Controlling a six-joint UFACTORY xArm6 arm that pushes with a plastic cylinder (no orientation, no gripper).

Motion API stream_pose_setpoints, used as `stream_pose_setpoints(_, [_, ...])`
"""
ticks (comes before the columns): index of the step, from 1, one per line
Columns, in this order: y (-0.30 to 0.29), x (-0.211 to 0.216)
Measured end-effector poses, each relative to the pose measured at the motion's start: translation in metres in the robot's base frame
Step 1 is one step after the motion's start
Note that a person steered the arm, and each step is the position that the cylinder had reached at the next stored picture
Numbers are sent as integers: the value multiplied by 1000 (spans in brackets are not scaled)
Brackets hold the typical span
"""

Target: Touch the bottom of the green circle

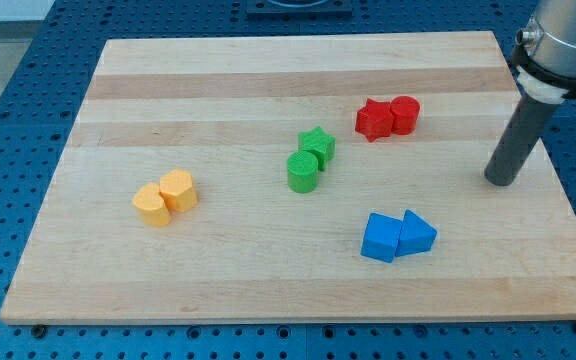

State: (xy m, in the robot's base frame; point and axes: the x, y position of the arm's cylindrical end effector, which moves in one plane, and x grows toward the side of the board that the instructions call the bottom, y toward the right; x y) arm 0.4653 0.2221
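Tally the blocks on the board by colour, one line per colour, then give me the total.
Red: 2, the red star and the red cylinder.
Green: 2, the green star and the green circle.
Yellow: 2, one yellow block and the other yellow block, shapes unclear.
Blue: 2, the blue cube and the blue triangle.
Total: 8 blocks.

A robotics lab bench was suggested: a pale wooden board counter (268, 70) was laid on a blue perforated metal base plate (8, 110), and a grey robot arm housing (568, 35) was seen.
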Motion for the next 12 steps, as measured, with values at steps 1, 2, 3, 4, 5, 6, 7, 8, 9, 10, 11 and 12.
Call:
stream_pose_setpoints(1, [-27, -13])
stream_pose_setpoints(2, [-40, -16])
stream_pose_setpoints(3, [-59, -13])
stream_pose_setpoints(4, [-83, -11])
stream_pose_setpoints(5, [-79, -11])
stream_pose_setpoints(6, [-75, -29])
stream_pose_setpoints(7, [-75, -33])
stream_pose_setpoints(8, [-87, -31])
stream_pose_setpoints(9, [-118, -11])
stream_pose_setpoints(10, [-151, 13])
stream_pose_setpoints(11, [-189, 28])
stream_pose_setpoints(12, [-208, 32])
